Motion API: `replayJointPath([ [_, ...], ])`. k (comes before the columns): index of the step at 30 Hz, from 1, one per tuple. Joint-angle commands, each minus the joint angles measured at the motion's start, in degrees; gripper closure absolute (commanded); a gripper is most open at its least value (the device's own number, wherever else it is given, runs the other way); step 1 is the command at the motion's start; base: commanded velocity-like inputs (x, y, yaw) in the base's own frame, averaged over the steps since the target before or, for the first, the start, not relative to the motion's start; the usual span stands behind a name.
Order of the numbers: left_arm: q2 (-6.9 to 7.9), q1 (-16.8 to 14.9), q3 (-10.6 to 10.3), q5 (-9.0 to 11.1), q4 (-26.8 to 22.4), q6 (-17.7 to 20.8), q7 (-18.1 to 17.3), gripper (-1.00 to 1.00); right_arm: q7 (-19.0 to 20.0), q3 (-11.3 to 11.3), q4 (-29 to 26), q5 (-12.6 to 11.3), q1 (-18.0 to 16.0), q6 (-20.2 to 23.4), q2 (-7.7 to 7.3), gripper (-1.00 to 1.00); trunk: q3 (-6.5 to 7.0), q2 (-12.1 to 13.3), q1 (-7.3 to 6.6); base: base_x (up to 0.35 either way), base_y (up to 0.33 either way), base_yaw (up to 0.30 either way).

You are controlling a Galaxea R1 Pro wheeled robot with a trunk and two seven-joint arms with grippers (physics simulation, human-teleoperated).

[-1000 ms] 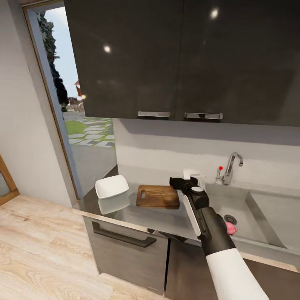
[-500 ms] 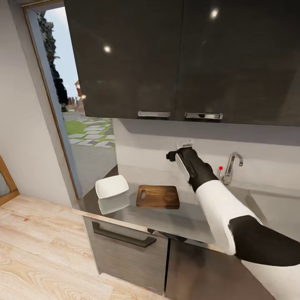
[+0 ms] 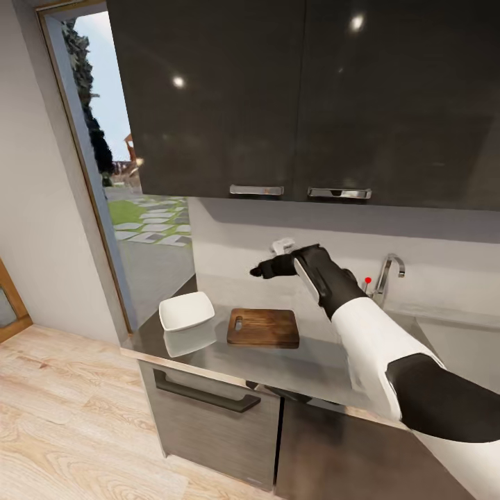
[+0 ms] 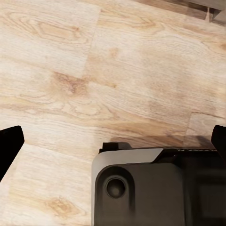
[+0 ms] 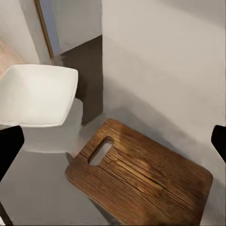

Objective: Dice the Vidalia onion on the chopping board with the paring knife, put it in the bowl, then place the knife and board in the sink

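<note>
My right gripper hangs in the air above the brown wooden chopping board, fingers pointing left, open and empty. In the right wrist view the board lies below the gripper, with the white square bowl beside it. On the grey glossy countertop the bowl stands left of the board. My right arm covers most of the sink; its chrome tap shows behind. The onion is hidden and the paring knife is out of view. My left gripper is open over the wooden floor.
Dark wall cabinets hang low over the counter, just above my raised arm. Grey drawers with a dark bar handle sit under the countertop. An open doorway is at the left, and light wooden flooring lies beside the counter.
My right arm has lifted from the sink's edge and swung left, so the gripper now hangs above the board. The arm now hides the pink onion that showed by the drain.
</note>
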Motion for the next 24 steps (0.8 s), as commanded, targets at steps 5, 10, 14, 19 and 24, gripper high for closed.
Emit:
replayJointPath([
  [5,0.00,0.0,0.0,0.0,0.0,-0.1,0.0,-1.00,6.5,0.6,0.1,0.3,0.0,0.1,-3.01,-1.00,-0.02,0.0,0.02,0.000,0.000,0.000],
  [10,0.00,0.0,0.1,0.0,0.0,-0.1,0.0,-1.00,10.6,0.9,0.1,0.6,0.1,0.0,-4.64,-1.00,-0.02,0.0,0.02,0.005,0.000,0.000],
  [14,0.00,0.0,0.1,0.0,0.0,-0.1,0.0,-1.00,11.8,3.3,0.2,2.4,0.1,-0.1,-5.10,-1.00,-0.02,0.0,0.02,0.123,0.000,0.000],
  [19,0.03,0.0,0.1,0.0,0.0,-0.1,0.0,-1.00,16.8,8.7,1.1,4.0,0.2,-0.3,-5.54,-1.00,-0.02,0.0,0.02,0.268,0.000,0.000],
  [24,0.13,0.0,0.1,0.0,-0.1,-0.1,0.0,-1.00,22.7,12.7,1.7,4.5,0.2,-3.7,-6.48,-1.00,-0.02,0.0,0.02,0.336,0.000,0.000],
])
